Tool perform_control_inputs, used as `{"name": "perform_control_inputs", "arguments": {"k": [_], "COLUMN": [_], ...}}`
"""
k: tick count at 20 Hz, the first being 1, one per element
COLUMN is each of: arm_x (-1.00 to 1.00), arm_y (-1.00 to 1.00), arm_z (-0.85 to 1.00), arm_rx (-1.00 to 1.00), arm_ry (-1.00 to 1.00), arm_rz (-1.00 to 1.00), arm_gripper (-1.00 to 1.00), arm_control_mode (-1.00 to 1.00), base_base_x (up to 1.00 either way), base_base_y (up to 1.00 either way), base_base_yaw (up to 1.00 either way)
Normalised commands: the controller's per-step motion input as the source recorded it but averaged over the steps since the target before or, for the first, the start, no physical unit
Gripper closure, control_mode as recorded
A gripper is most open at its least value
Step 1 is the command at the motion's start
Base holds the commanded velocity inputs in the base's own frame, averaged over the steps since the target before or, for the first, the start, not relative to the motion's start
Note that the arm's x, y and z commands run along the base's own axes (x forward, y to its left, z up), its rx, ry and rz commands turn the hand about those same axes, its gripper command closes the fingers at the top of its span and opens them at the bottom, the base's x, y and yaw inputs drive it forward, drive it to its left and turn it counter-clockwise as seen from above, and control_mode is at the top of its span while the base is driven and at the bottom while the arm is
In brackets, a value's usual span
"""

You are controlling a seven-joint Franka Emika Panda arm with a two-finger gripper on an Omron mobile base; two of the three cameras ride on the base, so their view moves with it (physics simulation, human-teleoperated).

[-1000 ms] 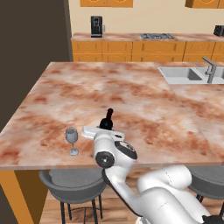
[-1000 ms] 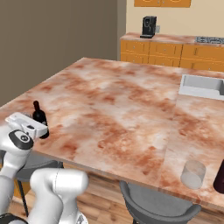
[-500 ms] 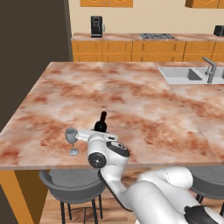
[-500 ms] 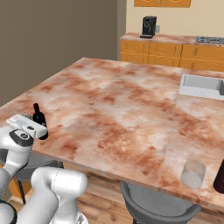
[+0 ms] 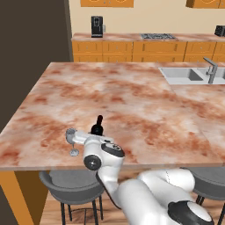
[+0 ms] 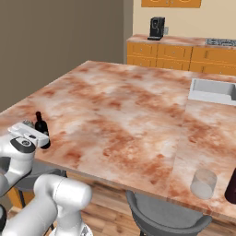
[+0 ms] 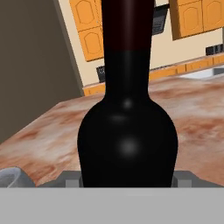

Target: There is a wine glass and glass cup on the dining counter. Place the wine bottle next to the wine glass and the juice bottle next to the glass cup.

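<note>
The end effector (image 5: 94,137) is clamping the wine bottle (image 7: 127,131) by its body, its jaws pressing in from either side as the hand view is showing at the bottle's lower flanks. The bottle is standing upright near the front left corner of the surface (image 5: 132,96), with its neck rising above the robot's wrist in the left base view, and its base appears to be on or just above the stone top; which of the two I cannot tell. The wine glass (image 5: 72,141) is standing just beside it, to the left, close to the surface's front edge.

Judging from this, the first half of the task is nearing its end: the wine bottle is still being moved toward the wine glass and has yet to be let go. The second half looks already done. The glass cup (image 6: 203,183) is standing well apart at the far right of the front edge, with the dark juice bottle (image 6: 232,185) showing just beside it at the picture's border.
</note>
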Motion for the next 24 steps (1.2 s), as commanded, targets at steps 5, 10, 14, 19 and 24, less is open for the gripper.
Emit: {"name": "perform_control_inputs", "arguments": {"k": [5, 10, 14, 19, 24], "arm_x": [0.2, 0.25, 0.26, 0.19, 0.01], "arm_y": [0.03, 0.05, 0.03, 0.08, 0.02], "arm_z": [-0.17, -0.25, -0.27, -0.28, -0.31], "arm_rx": [0.0, 0.0, 0.0, -0.01, 0.0], "arm_ry": [0.01, 0.04, 0.07, 0.01, 0.0], "arm_rz": [0.0, 0.0, 0.0, 0.0, 0.0], "arm_gripper": [1.0, 1.0, 1.0, 1.0, 1.0], "arm_control_mode": [-1.0, -1.0, -1.0, -1.0, -1.0], "base_base_x": [0.0, 0.0, 0.0, 0.0, 0.0], "base_base_y": [0.0, 0.0, 0.0, 0.0, 0.0], "base_base_yaw": [0.0, 0.0, 0.0, 0.0, 0.0]}}
